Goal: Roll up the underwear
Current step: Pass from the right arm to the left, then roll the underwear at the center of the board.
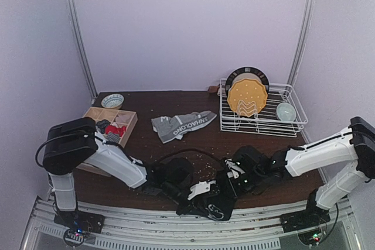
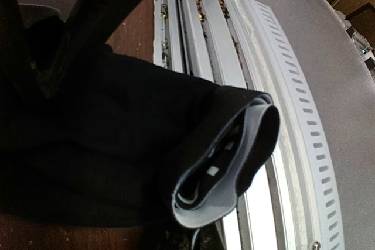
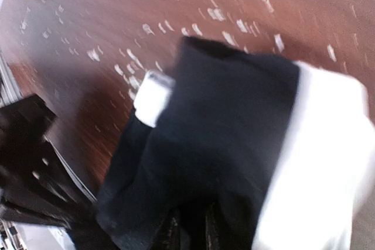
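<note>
Black underwear (image 1: pixel 210 208) with a grey waistband hangs bunched between both grippers at the table's near edge. In the left wrist view it (image 2: pixel 117 144) is partly rolled, and its rolled end (image 2: pixel 234 156) shows grey layers. My left gripper (image 1: pixel 196 199) is shut on it; its fingers show above the cloth, tips together. My right gripper (image 1: pixel 227 193) meets it from the right. In the blurred right wrist view the jaws (image 3: pixel 193 232) stand almost closed on the black cloth (image 3: pixel 222 144). Grey underwear with a white-lettered waistband (image 1: pixel 183 125) lies flat mid-table.
A wooden divider box (image 1: pixel 111 126) with rolled cloth items stands at the left, a small bowl (image 1: pixel 112 100) behind it. A white dish rack (image 1: pixel 261 112) with a yellow plate and a bowl stands at the back right. Metal rails (image 1: pixel 146 226) run along the near edge.
</note>
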Motion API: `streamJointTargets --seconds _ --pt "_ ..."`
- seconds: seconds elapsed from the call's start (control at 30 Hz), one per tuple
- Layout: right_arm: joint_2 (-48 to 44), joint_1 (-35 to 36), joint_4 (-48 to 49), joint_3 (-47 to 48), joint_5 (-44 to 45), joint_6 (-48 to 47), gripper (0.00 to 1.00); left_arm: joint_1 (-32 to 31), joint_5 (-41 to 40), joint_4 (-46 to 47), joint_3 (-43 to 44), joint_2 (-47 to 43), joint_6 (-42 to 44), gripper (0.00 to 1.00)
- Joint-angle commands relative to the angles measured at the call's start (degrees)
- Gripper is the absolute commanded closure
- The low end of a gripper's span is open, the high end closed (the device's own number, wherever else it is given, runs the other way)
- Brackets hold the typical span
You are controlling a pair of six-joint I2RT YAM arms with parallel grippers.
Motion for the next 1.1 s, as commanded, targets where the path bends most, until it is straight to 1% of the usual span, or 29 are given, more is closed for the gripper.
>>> streamJointTargets --seconds 0.0,0.13,0.27,0.37,0.5,0.63,0.7,0.77,0.93,1.07 --pt "1.6 1.1 3.0 1.9 2.9 2.6 0.81 0.9 3.0 -0.4 1.5 0.6 -3.4 1.00" --pt "-4.5 2.6 0.4 2.2 5.0 1.1 0.67 1.2 4.0 -5.2 4.2 0.5 -3.8 1.00" --pt "-12.2 3.6 -6.0 2.1 8.4 -1.4 0.58 1.3 3.9 -9.9 6.7 0.6 -3.7 1.00" --pt "-17.1 4.3 -9.1 0.3 11.1 -3.7 0.55 1.8 4.5 -12.0 8.1 1.0 -4.4 1.00" --pt "-22.8 4.9 -10.6 -2.8 11.2 -6.4 0.52 3.2 6.6 -13.4 9.6 2.3 -6.8 1.00" --pt "-27.9 5.6 -5.8 -8.1 7.1 -6.9 0.49 4.5 9.1 -14.9 11.5 3.9 -9.2 1.00" --pt "-28.7 6.5 -3.7 -9.3 5.6 -6.5 0.47 5.1 10.1 -16.4 12.7 4.7 -9.9 1.00" --pt "-27.7 8.0 -3.4 -9.0 5.9 -6.5 0.47 5.6 10.8 -18.3 14.1 5.5 -10.7 1.00" --pt "-22.4 13.4 -2.3 -7.5 9.6 -7.2 0.45 7.0 13.2 -21.3 16.9 7.1 -13.1 1.00" --pt "-18.6 15.3 -0.5 -7.0 11.5 -7.5 0.44 7.2 14.0 -24.8 19.0 8.4 -13.2 1.00"
